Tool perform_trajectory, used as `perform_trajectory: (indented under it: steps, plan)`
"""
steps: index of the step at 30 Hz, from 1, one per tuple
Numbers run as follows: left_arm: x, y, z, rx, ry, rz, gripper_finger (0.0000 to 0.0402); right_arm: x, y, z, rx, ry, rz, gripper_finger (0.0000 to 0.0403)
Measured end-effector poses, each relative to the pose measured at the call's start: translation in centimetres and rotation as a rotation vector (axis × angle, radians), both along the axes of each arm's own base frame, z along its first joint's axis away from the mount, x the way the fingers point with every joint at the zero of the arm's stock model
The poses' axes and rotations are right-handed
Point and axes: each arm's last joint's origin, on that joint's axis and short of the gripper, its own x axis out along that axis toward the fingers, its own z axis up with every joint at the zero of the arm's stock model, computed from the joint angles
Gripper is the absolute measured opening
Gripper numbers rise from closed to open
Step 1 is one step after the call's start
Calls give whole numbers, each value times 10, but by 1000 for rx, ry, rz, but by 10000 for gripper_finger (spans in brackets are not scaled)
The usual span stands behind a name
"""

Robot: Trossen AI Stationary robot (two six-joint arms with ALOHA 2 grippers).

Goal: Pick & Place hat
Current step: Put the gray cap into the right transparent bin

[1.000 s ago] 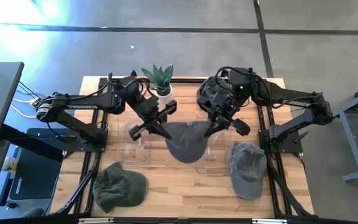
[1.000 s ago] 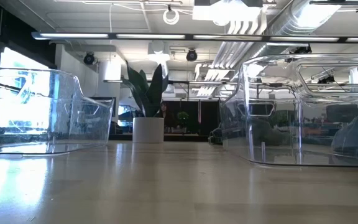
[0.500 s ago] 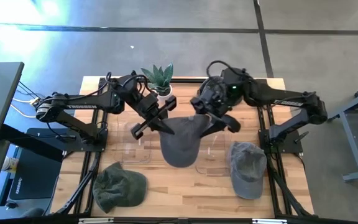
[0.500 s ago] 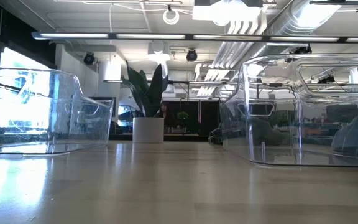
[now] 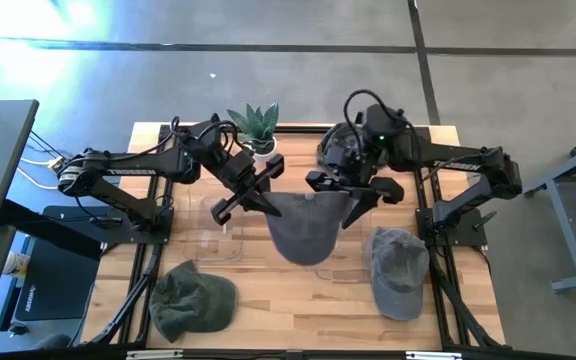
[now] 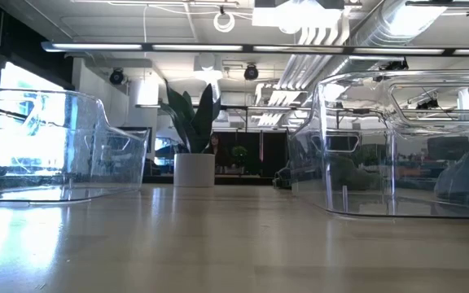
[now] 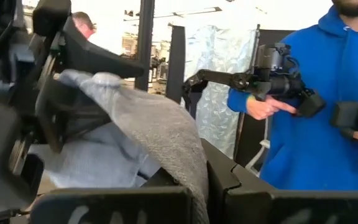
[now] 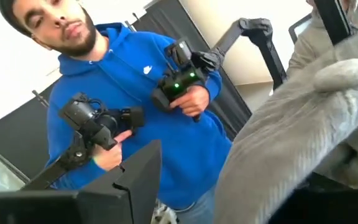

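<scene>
A dark grey hat [image 5: 306, 228] hangs above the table's middle, stretched between my two grippers. My left gripper [image 5: 260, 198] is shut on its left edge. My right gripper [image 5: 353, 200] stands open at its right edge, and the hat's cloth [image 8: 303, 124] lies over one finger. In the left wrist view the hat [image 7: 148, 124] runs back from my fingers toward the right gripper. Neither gripper nor the hat shows in the low view. My left gripper pinches the hat's left edge [image 7: 199, 182] between its two fingers, coming level from the table's left. The hat is lifted clear, and its crown sags below the held edge. My right gripper has the hat's right edge [image 8: 272, 155] draped over one finger, which the cloth hides; the other finger [image 8: 132, 180] stands free of it.
A green hat [image 5: 193, 300] lies near the front left, a blue-grey hat [image 5: 398, 270] at the front right. Two clear bins [image 5: 220, 228] [image 5: 340, 255] stand under the arms, a potted plant [image 5: 256, 125] at the far edge. A person in a blue hoodie [image 8: 135, 106] stands beyond the table.
My right gripper has risen a little and turned about at the hat's right edge. The hat has stayed over the table's middle, and its upper edge is now drawn out between the two grippers.
</scene>
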Motion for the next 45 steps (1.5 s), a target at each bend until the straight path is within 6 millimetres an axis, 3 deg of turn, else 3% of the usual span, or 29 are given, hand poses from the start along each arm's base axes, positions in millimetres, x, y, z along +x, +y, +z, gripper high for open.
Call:
perform_trajectory:
  steps: [6,15,19,25,31,38,45]
  plan:
    - [0,0,0,-5,6,-1,1,1,-2,-4,-5,24,-44,162]
    - [12,2,-16,44,70,52,1,-4,-1,-18,-62,87,-56,10]
    - [19,1,-21,71,50,29,1,-14,-1,-25,-99,155,-96,23]
    - [53,4,-52,116,53,49,1,-39,1,-43,-227,301,-136,5]
    - [83,6,-81,135,38,33,1,-57,0,-66,-425,460,-193,19]
    - [105,10,-114,166,72,124,1,-81,2,-111,-451,607,-206,4]
    - [115,13,-131,251,51,225,1,-113,-1,-127,-428,682,-360,14]
